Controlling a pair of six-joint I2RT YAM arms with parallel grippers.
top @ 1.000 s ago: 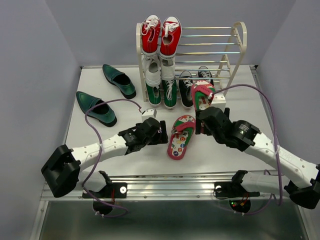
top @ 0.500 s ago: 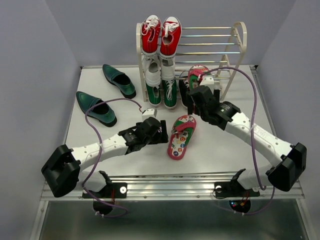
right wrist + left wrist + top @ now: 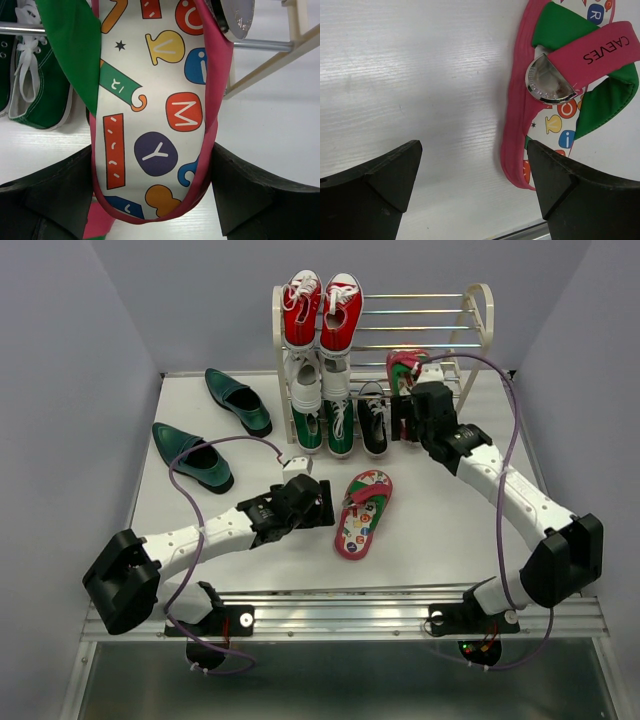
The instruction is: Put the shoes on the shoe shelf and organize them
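Observation:
My right gripper (image 3: 407,403) is shut on the heel of a pink-edged flip-flop (image 3: 404,367) and holds it up against the right part of the cream shoe shelf (image 3: 481,328). In the right wrist view the patterned footbed (image 3: 155,125) fills the space between my fingers (image 3: 152,192), over a silver rod (image 3: 262,46). The second flip-flop (image 3: 362,512) lies on the table. My left gripper (image 3: 327,510) is open just left of it, and its pink edge (image 3: 517,125) shows in the left wrist view. Two black sneakers stand on the bottom tier. Two teal loafers (image 3: 238,400) (image 3: 192,455) lie at the table's left.
Red sneakers (image 3: 320,310), white sneakers (image 3: 320,385) and green sneakers (image 3: 322,428) fill the shelf's left columns. The green pair shows in the right wrist view (image 3: 35,90). A grey wall stands behind the shelf. A purple cable loops over each arm.
My right arm has carried the flip-flop from above the table's middle back to the shelf's right side. The left arm has not moved.

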